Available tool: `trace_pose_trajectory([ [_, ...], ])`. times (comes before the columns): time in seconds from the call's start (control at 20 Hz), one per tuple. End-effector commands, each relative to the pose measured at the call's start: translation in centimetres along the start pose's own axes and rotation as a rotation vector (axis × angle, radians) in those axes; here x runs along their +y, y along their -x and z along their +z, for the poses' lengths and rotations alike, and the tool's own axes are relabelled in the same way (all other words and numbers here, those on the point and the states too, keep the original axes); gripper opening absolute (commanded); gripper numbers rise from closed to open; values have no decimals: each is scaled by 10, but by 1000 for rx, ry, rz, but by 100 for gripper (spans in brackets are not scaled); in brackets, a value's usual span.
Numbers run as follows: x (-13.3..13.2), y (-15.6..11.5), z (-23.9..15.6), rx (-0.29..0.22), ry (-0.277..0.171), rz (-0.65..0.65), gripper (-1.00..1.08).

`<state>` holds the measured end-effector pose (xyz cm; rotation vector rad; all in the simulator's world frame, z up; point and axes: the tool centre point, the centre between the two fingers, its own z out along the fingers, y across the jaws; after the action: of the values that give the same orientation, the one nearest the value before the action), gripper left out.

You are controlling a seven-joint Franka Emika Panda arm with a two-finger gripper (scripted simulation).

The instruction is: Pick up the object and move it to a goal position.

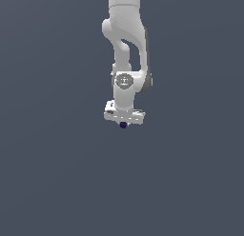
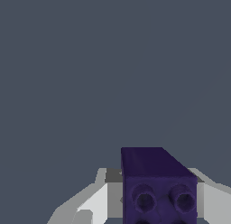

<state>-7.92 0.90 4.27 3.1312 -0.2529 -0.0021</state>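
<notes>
Arm vertical, tool downward around block.

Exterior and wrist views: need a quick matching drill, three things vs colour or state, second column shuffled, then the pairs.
Column 1:
1. block
2. gripper
3. floor

Column 2:
A. plain grey-blue, nothing else lying on it
B. dark purple, with round holes in the face shown in the wrist view
C. white, pointing down, with the block at its tips

Pairs: 1-B, 2-C, 3-A
</notes>
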Motion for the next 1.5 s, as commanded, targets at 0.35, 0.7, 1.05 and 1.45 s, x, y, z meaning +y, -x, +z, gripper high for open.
trace_pose_trajectory([
  [0.35, -26, -6, -69, 1, 0, 0, -100],
  [0.7, -52, -13, -141, 2, 1, 0, -100],
  [1.05, -76, -20, -207, 2, 1, 0, -100],
  [1.45, -94, -27, -252, 1, 0, 0, -100],
])
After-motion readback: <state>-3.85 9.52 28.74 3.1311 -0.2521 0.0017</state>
